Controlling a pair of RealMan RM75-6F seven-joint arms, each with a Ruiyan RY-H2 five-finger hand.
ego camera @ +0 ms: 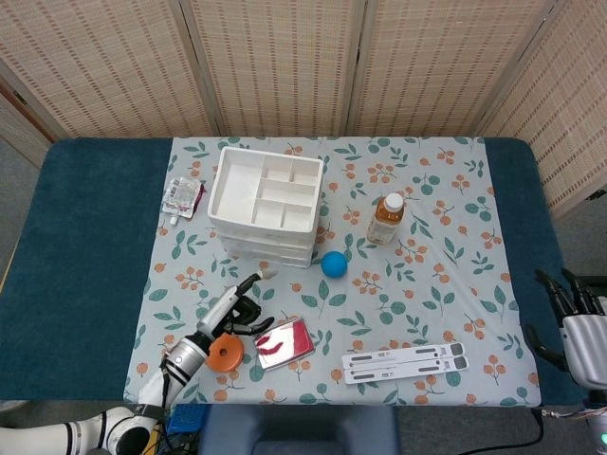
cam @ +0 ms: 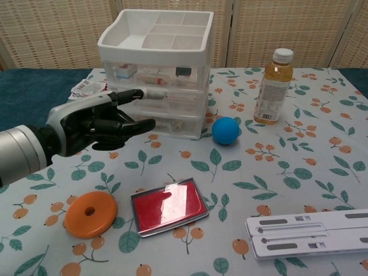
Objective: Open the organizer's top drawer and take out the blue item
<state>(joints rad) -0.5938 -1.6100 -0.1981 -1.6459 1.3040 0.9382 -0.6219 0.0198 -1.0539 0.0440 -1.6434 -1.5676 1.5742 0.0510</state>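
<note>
White plastic organizer (cam: 156, 72) stands shut, top drawer (cam: 154, 73) facing the robot, as the left hand (cam: 95, 122) hovers empty before it, fingers spread and reaching for the drawer pull, right hand (ego camera: 579, 327) parked off-table, empty, fingers apart; blue ball (cam: 225, 130) beside it; no legible writing.

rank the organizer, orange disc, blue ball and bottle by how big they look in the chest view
1. organizer
2. bottle
3. orange disc, though it lies nearest the camera, so its rank is unsure
4. blue ball
</note>
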